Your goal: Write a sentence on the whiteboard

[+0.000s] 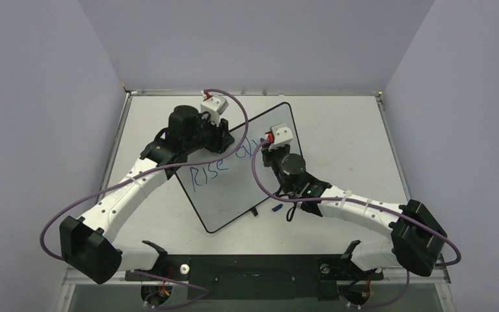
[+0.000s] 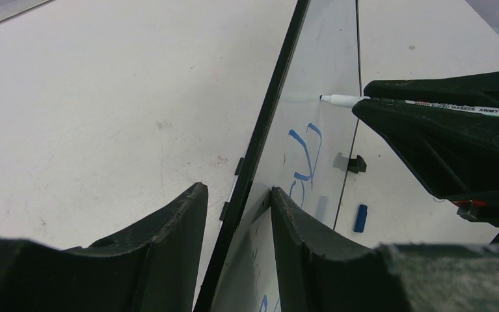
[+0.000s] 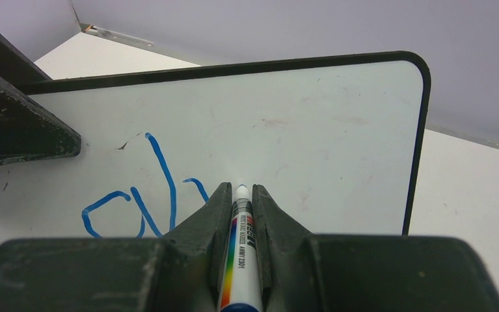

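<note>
The whiteboard (image 1: 233, 195) stands tilted mid-table, black-framed, and also shows in the right wrist view (image 3: 324, 123). The sentence (image 1: 207, 174) so reads "Rise" in blue, with "ab" and one more stroke (image 3: 136, 208) to its right. My left gripper (image 1: 227, 140) is shut on the board's top edge (image 2: 237, 192), one finger on each side. My right gripper (image 3: 241, 188) is shut on a white marker (image 3: 240, 253). The marker tip (image 2: 323, 98) touches the board face just right of the last blue stroke.
The marker's blue cap (image 1: 277, 208) lies on the table by the board's near right side and shows in the left wrist view (image 2: 360, 218). A black board foot (image 2: 357, 164) rests on the table. Grey walls enclose the white table (image 1: 350, 130).
</note>
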Controlling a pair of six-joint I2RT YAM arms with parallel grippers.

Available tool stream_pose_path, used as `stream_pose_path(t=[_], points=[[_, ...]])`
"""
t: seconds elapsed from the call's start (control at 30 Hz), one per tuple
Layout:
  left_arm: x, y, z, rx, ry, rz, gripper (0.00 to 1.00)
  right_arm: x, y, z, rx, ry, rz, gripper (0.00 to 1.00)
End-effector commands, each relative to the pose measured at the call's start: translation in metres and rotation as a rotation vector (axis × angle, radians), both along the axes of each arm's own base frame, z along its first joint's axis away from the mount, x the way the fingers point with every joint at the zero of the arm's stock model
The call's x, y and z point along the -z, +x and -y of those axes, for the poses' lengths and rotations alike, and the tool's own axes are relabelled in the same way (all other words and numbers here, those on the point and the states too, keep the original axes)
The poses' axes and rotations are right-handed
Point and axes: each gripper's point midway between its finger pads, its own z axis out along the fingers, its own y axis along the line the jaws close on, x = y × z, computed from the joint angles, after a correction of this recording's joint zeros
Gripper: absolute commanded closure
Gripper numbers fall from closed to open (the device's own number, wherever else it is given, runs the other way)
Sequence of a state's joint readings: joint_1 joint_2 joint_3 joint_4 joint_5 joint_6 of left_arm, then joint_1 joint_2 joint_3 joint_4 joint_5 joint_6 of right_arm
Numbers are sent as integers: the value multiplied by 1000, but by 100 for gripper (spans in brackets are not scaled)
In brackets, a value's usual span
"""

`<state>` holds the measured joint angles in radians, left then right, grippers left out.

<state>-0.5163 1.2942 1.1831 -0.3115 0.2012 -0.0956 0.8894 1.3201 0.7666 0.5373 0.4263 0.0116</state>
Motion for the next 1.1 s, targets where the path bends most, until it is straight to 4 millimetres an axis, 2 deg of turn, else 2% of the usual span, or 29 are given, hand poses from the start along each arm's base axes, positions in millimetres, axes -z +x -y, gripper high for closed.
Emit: stream_pose_path(t=[0.0, 0.53, 0.7, 1.07], points=[[-50, 4, 5, 19, -76, 152, 100, -19, 1, -5, -27, 59, 35, 100], [-50, 4, 5, 18, -77, 152, 100, 11, -10, 4, -34, 51, -15, 100], [-50, 4, 5, 19, -78, 152, 100, 14, -10, 12, -4, 45, -17, 100], [-51, 4, 5, 20, -79, 152, 100, -2, 1, 20, 53, 24, 10, 100]])
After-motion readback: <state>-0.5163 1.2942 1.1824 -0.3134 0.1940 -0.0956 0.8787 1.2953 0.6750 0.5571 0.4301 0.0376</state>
